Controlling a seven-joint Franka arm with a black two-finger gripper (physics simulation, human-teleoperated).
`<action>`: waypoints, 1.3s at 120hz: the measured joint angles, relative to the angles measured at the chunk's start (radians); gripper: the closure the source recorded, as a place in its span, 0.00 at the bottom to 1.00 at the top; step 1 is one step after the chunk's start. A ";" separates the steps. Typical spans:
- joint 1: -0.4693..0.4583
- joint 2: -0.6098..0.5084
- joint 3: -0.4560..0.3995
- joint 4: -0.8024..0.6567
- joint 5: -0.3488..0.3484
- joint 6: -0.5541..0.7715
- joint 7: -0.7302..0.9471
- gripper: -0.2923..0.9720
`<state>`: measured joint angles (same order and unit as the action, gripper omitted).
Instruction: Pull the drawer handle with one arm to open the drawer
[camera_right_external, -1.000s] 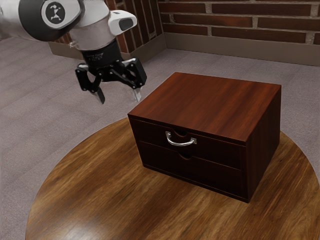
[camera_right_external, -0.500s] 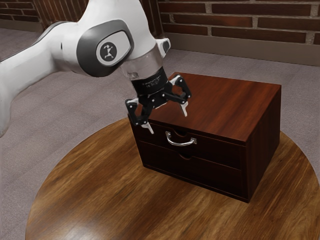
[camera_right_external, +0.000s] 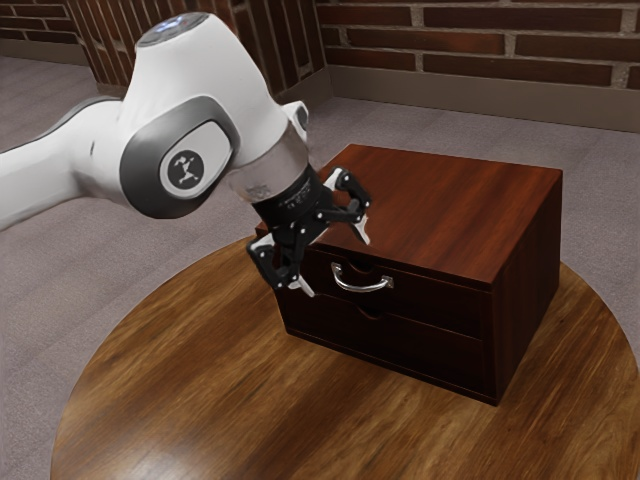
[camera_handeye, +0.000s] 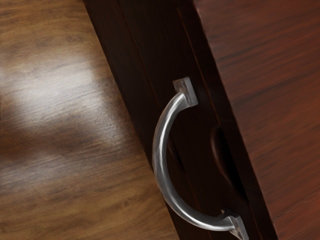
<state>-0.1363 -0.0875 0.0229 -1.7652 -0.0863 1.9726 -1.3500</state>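
Drawer handle (camera_right_external: 362, 282) just beside pincer (camera_right_external: 333, 262), toward exterior view's right, pincer spread open

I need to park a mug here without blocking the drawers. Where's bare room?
The round table is bare along its near edge and at the exterior view's left of the cabinet. The cabinet's top is bare toward its right. Crowded: by the handle, where the open pincer hovers.

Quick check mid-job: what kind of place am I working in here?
Probably an indoor room, simulated: brick walls behind, grey carpet on the floor, and a round wooden table holding a small drawer cabinet.
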 joint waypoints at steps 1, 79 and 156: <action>0.002 -0.002 0.000 -0.004 0.000 0.003 -0.003 0.23; 0.016 -0.078 -0.001 -0.223 0.005 0.189 -0.195 0.23; 0.012 -0.067 -0.001 -0.269 0.007 0.266 -0.273 0.26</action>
<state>-0.1246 -0.1545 0.0215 -2.0343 -0.0788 2.2384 -1.6229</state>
